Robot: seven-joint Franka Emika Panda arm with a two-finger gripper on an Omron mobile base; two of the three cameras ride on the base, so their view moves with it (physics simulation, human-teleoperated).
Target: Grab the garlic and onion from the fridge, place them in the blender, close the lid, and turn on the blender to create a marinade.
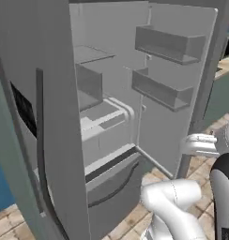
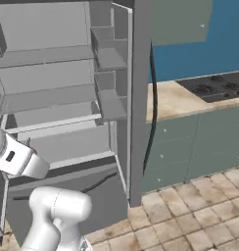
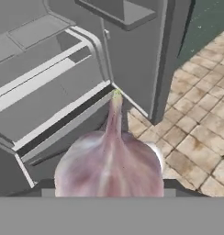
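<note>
The garlic sits big and close at the bottom of the hand view, right where the gripper's tips would be, so it looks like the gripper is holding it, though the tips themselves are hidden behind it. The garlic is a pinkish bulb with its thin stem pointing toward the open fridge. The job now, I think, is to carry it to the blender. To do that well, the hold should stay firm, because a round bulb can slip or roll out. The move should be slow and smooth. The open fridge door with its boxy bins stands close on one side, and the shelves are close in front, so the arm should pull straight back first. The tiled floor beside the counter is open room to swing through.
</note>
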